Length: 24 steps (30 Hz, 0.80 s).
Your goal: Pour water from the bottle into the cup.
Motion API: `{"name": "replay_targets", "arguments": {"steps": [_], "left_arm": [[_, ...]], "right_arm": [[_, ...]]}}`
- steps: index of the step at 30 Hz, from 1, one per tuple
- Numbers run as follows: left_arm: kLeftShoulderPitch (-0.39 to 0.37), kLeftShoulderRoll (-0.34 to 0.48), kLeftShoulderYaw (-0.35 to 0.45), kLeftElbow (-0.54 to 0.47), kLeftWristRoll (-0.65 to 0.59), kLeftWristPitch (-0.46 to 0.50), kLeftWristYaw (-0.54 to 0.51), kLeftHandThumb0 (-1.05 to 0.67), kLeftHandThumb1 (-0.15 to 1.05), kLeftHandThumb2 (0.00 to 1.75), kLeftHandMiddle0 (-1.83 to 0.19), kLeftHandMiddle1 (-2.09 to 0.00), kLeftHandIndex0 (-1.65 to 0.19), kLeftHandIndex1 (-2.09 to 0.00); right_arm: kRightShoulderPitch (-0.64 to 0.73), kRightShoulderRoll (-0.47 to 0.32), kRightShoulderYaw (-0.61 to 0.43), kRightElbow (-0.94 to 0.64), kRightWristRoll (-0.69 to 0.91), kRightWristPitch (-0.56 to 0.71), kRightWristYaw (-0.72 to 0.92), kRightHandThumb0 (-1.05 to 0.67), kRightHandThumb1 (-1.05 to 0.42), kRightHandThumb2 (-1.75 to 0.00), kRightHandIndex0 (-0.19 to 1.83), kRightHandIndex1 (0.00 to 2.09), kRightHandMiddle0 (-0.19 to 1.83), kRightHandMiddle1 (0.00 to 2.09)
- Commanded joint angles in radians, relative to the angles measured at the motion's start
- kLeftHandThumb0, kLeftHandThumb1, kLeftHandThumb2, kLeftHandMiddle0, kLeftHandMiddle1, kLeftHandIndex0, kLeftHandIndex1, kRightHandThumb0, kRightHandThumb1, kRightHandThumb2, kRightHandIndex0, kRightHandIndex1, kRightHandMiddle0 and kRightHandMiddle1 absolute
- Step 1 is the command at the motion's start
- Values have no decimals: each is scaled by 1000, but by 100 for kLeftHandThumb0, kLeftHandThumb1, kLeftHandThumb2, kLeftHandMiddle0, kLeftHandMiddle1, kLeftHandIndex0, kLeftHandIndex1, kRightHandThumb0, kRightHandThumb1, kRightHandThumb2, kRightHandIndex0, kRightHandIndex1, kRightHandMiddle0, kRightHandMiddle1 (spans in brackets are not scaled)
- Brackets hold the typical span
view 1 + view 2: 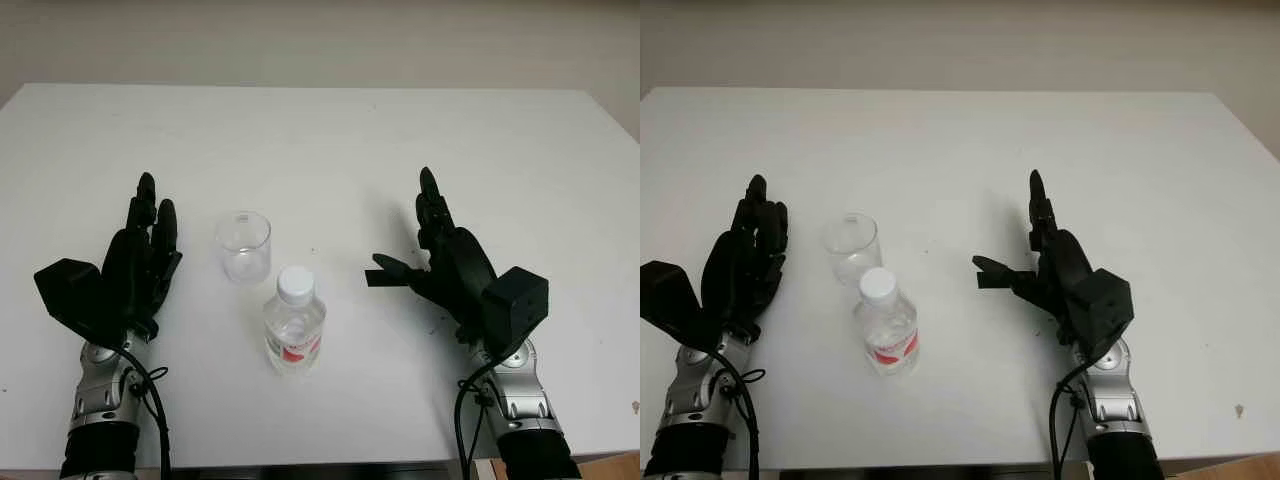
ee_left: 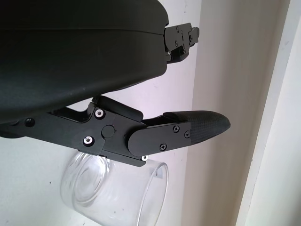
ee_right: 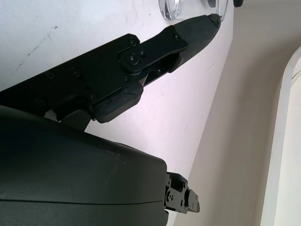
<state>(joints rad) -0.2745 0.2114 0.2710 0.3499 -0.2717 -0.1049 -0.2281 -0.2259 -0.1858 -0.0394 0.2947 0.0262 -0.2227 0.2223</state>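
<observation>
A clear plastic water bottle with a white cap and a red label stands upright near the table's front, in the middle. Just behind it and slightly left stands an empty clear cup, also seen close up in the left wrist view. My left hand is open a short way left of the cup and holds nothing. My right hand is open well to the right of the bottle, its thumb pointing toward the bottle, apart from it.
The white table stretches far back to a pale wall. Its front edge runs just below my wrists, and its right edge slants off at the right.
</observation>
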Motion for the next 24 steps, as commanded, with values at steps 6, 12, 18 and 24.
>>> {"name": "replay_targets", "arguments": {"steps": [6,12,18,24], "left_arm": [[-5,8,4,0,0,-10,-6,-70,105,53,15,-5,14,-5],[-14,6,5,5,4,-3,10,-70,105,52,14,-6,14,-6],[-10,7,8,7,0,-10,4,-70,105,52,14,-6,13,-6],[-7,8,7,-6,-5,-4,-5,-70,105,53,14,-5,14,-6]], "right_arm": [[2,-3,-2,-16,11,20,6,-93,-90,-6,-19,0,-19,0],[22,-26,-9,-79,112,86,123,-89,-88,-5,-19,0,-19,0],[33,-109,-37,-193,258,137,338,-93,-87,-5,-19,0,-19,0],[45,-163,-44,-350,323,244,401,-90,-83,-4,-18,2,-16,3]]}}
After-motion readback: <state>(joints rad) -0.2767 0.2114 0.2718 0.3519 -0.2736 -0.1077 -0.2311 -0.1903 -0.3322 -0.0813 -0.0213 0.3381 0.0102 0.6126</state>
